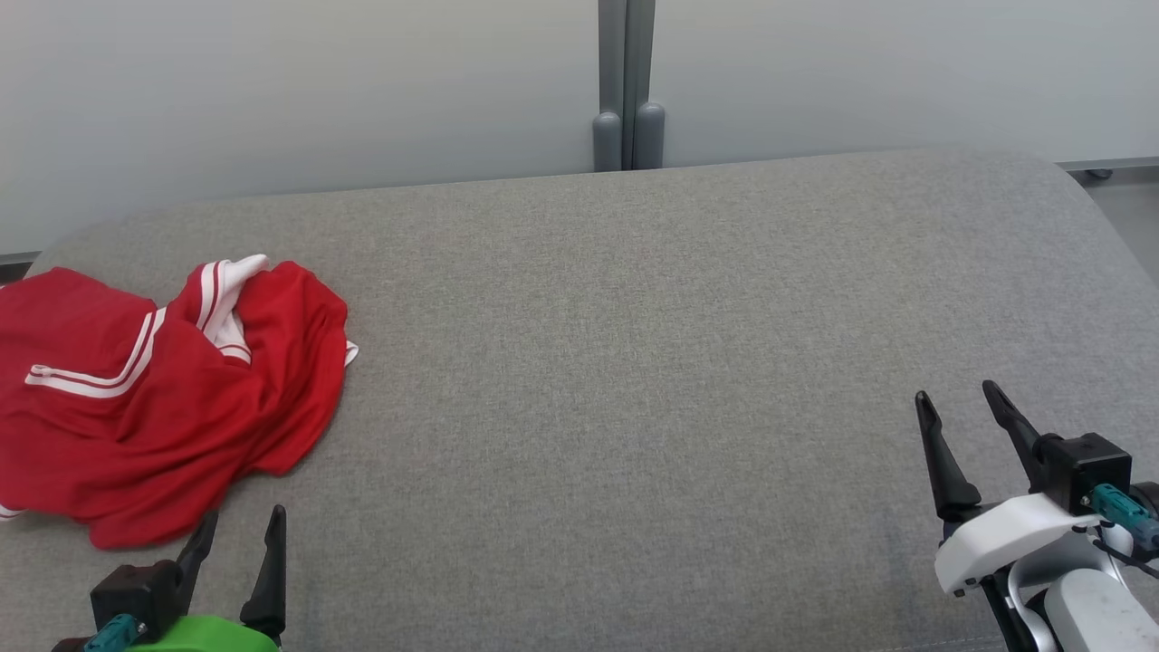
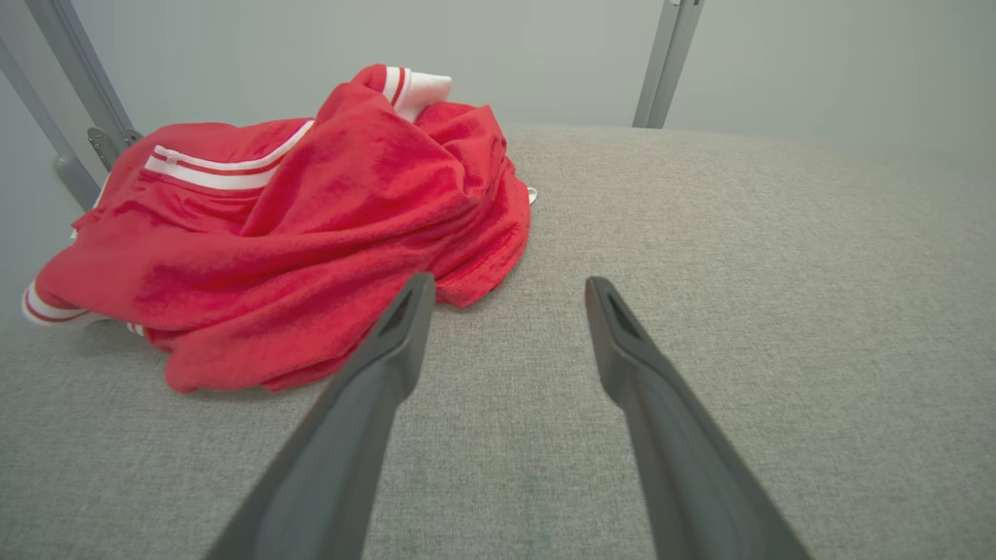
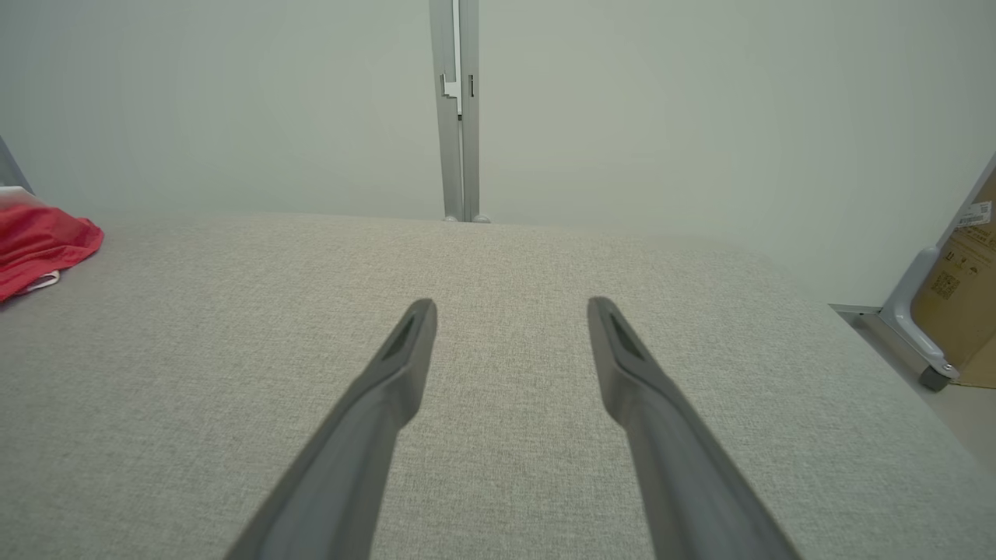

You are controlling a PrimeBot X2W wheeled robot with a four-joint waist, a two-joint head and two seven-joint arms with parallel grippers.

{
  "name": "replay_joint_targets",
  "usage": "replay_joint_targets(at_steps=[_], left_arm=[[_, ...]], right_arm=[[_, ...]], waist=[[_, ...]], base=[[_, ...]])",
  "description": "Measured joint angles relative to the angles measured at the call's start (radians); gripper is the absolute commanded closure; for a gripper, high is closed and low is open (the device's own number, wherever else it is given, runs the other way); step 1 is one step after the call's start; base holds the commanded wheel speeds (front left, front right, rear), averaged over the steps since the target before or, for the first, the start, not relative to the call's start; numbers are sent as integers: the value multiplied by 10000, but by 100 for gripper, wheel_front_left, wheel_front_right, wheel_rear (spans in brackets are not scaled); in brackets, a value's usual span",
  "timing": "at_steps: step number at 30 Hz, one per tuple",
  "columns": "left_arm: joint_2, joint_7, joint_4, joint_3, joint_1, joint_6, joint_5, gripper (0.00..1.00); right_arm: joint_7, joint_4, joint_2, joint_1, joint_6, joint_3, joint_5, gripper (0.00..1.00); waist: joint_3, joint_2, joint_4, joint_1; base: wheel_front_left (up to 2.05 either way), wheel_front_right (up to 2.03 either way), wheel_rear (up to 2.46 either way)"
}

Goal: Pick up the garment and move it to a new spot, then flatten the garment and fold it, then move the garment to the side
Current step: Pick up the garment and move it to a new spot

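A crumpled red garment [image 1: 154, 398] with white stripes lies in a heap at the left end of the grey fabric surface [image 1: 634, 362]. My left gripper [image 1: 243, 525] sits just in front of the heap's near edge, open and empty. In the left wrist view the garment [image 2: 311, 225] bulges ahead and to the left of the open left gripper [image 2: 506, 289], apart from its fingers. My right gripper [image 1: 955, 394] rests far off at the lower right, open with nothing in it. The right wrist view has the open right gripper [image 3: 510, 307] over bare fabric and a corner of the garment [image 3: 39, 245] at far left.
A pale wall with a grey upright post [image 1: 627, 86] runs behind the surface. Past the surface's right end stands a cardboard box [image 3: 965, 311] on a wheeled frame. Bare grey fabric stretches between the two grippers.
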Motion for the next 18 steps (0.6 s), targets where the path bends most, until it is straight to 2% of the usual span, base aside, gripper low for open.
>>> replay_joint_targets(at_steps=[8, 18], left_arm=[[-73, 0, 115, -38, -19, -10, 17, 0], [-73, 0, 305, 464, -9, -10, 79, 0]], right_arm=[[-10, -119, 36, 33, 186, -130, -48, 0], [-10, -86, 278, 71, 663, 311, -385, 0]], waist=[[10, 0, 266, 0], [-41, 0, 1295, 0]], base=[[0, 0, 0], [0, 0, 0]])
